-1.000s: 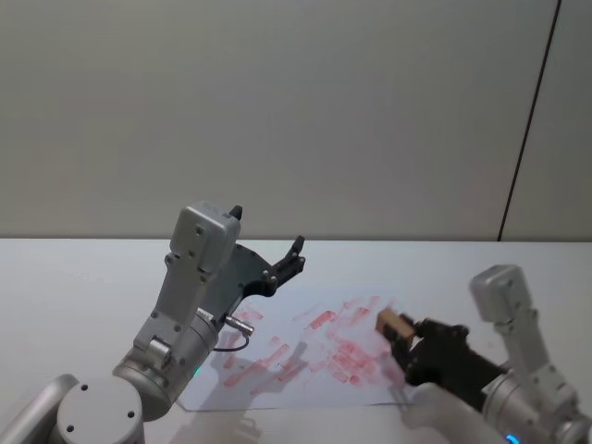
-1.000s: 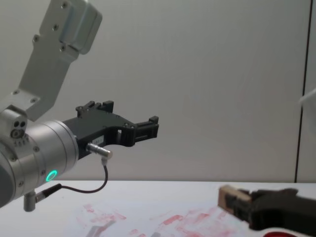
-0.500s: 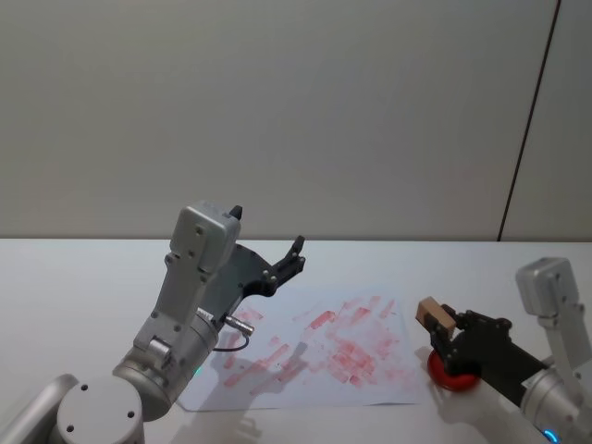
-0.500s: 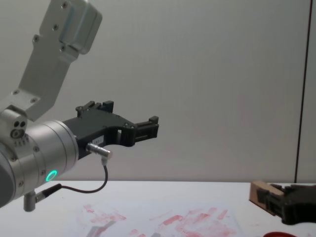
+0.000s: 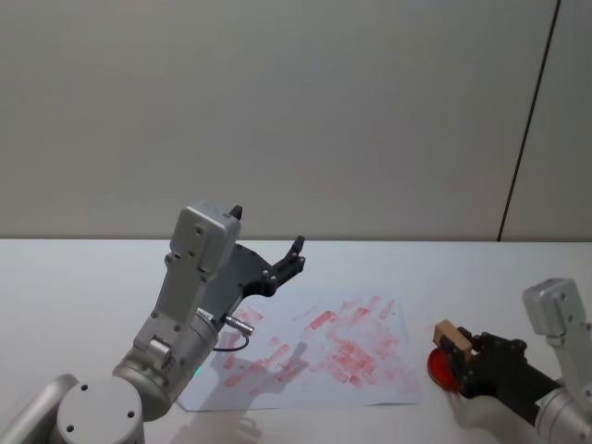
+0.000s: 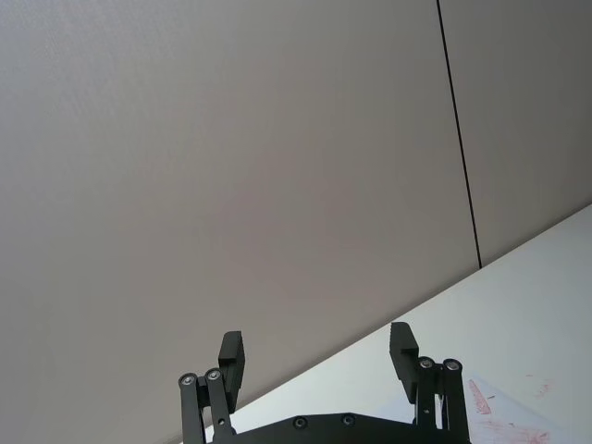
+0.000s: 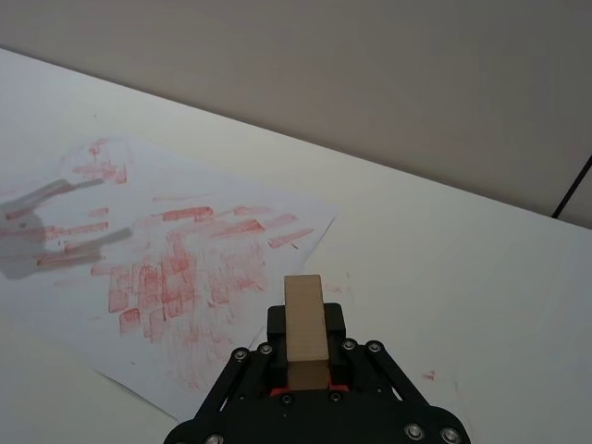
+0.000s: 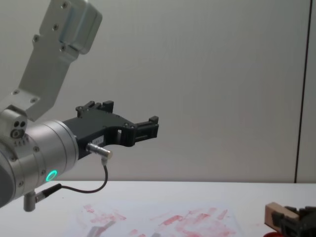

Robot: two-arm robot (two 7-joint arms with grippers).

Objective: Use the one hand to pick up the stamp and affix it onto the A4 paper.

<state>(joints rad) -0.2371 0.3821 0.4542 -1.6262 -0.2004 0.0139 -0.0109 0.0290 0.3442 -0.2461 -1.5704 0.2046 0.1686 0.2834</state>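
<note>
I have the stamp [image 7: 305, 331] clamped in my right gripper [image 5: 467, 365], off the A4 paper [image 5: 314, 356] over the red pad [image 5: 442, 368] — pressing already done; left gripper [image 6: 316, 356] idles raised, jaws spread.

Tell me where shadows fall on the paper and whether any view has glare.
Right wrist view: a grey shadow of the left end effector lies on the stamped A4 paper near its far edge. Head view: a fainter finger-shaped shadow crosses the red marks beside the left arm. Chest view: lighting is soft and even, with no glare on the wall.

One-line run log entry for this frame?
right pincer: shut on stamp, above red ink pad | A4 paper: inked | left pincer: open, raised
</note>
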